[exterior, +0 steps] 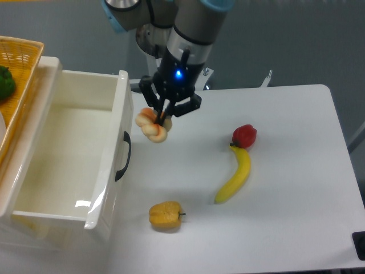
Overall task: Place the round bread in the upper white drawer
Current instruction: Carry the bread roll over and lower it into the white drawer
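Yellow pepper (165,214) lies nearest on the surface (285,171); banana (235,177) and red pepper (244,136) beyond. Hand (161,121) is clamped on the round bread (150,125), held in the air just beside the front wall of the upper white drawer (122,114). Drawer cavity lies at 9 o'clock from the hand; bread not yet over it.

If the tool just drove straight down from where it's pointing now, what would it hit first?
Probably bare table, just right of the upper white drawer front. The tool holds the round bread, which would touch first. Depth is uncertain.
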Available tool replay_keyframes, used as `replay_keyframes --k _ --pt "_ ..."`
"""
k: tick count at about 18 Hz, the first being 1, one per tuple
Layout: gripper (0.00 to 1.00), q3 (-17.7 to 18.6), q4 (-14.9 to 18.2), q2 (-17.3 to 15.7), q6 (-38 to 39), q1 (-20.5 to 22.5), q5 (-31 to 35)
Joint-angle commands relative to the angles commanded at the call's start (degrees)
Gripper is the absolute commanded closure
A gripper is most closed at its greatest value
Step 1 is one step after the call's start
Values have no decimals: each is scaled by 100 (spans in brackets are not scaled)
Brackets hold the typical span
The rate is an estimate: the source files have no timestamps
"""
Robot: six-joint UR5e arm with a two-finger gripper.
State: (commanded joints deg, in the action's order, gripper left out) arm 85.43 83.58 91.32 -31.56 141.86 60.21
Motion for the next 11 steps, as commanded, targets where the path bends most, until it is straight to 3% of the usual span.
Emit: replay_keyframes --k 11 --pt "85 44 -9 87 300 -852 -115"
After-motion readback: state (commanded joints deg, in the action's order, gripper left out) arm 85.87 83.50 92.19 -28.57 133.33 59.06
